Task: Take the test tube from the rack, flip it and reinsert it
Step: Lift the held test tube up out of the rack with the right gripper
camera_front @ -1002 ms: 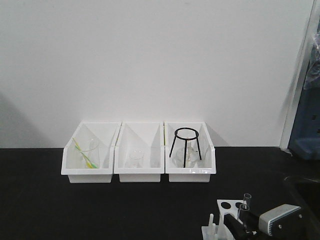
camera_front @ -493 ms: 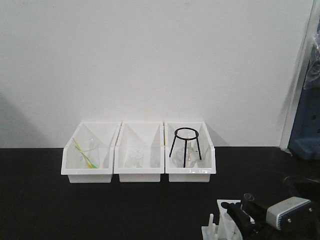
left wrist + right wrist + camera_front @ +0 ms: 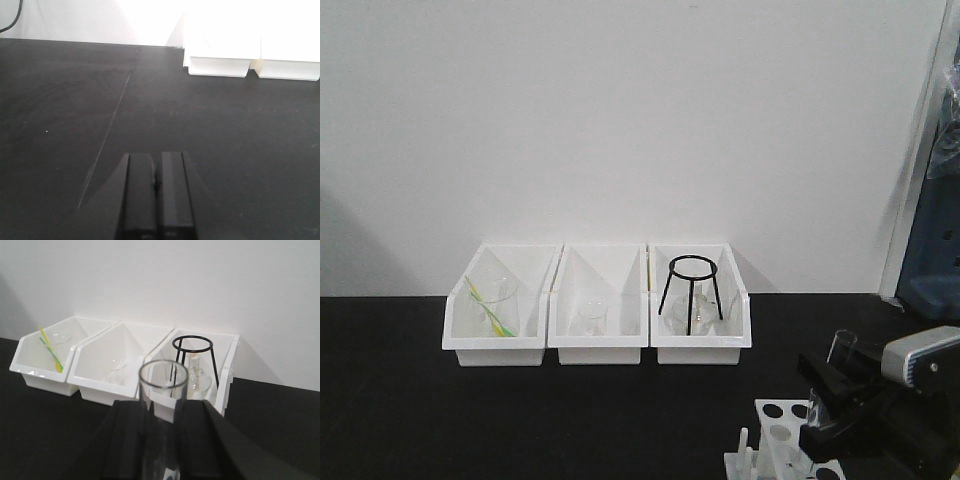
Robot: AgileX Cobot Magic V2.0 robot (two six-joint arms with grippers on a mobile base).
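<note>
Right wrist, jaws clasping test tube

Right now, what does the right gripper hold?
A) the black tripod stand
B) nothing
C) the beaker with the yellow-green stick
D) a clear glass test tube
D: the right wrist view shows a clear test tube, its open mouth visible, clamped in the right gripper.
</note>
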